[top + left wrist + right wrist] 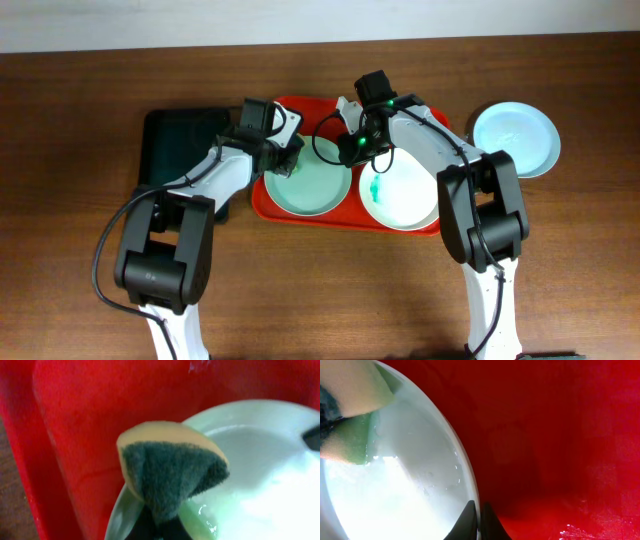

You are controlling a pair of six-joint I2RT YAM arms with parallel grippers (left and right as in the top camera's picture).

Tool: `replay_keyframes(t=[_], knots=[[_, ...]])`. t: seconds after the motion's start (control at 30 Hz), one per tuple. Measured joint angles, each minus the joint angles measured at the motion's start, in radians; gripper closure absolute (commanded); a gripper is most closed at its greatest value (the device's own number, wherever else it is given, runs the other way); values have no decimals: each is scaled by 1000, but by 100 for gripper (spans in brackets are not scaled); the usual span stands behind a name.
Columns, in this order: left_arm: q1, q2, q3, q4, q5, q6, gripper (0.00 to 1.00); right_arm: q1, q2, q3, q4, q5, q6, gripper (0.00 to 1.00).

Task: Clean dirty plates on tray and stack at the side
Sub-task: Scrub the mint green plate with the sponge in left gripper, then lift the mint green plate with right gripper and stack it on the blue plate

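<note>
Fingertips (pixel 466 524) of right gripper (pixel 479 521) pinched near-shut on rim of mint-green plate (pixel 395 490), pinning it in red tray (pixel 560 450). Left gripper (pixel 285 152) grips sponge (pixel 170 467) over same plate. I'd scrub short, light strokes, keep rim pinned. White smeared plate (pixel 400 195) alongside; third plate (pixel 515 138) on table (pixel 80 60), off tray.

1. The tray (pixel 75 420) is smooth, glossy red plastic.
2. The mint-green plate (pixel 270 475) is smooth and shiny.
3. The sponge (pixel 170 470) has soft yellow foam and a rough, dark scouring face.
4. The counter (pixel 80 100) shows matt wood grain.
</note>
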Motion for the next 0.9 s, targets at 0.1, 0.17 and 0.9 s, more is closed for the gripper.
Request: replay_keyframes(t=[0.1,0.17,0.9], knots=[[-2,-13,-46,77,-25,47,100,0,0,0,0,-3,0,96],[-2,-15,-46,60,-31,64,100,0,0,0,0,-3,0,96],[-49,-160,-243,213,-233,18,100,6,0,-3,7,-10,14,96]])
